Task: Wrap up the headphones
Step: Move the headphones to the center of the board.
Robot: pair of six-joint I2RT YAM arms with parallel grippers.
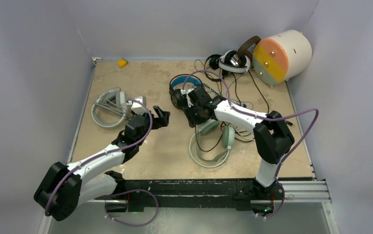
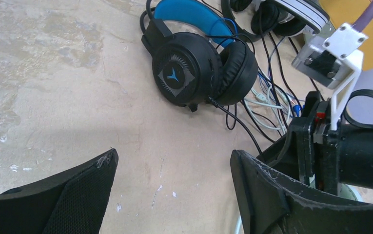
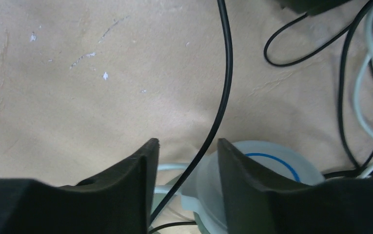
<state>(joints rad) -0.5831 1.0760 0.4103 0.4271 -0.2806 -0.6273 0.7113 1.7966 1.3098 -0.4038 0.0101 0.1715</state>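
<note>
Right gripper (image 3: 188,146) jaws sit narrow astride the thin black cable (image 3: 228,73), seemingly unpinched; I'd centre it before closing. Left gripper (image 2: 173,161) jaws wide, empty.

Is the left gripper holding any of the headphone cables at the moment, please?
No, the left gripper has its jaws wide apart, with only the table showing between them.

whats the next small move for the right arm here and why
Probably close the right gripper on the thin black cable. In the right wrist view that cable runs through the gap between its jaws, which stand apart without pinching it, just over the mint-green headset. The left gripper is open and empty.
</note>
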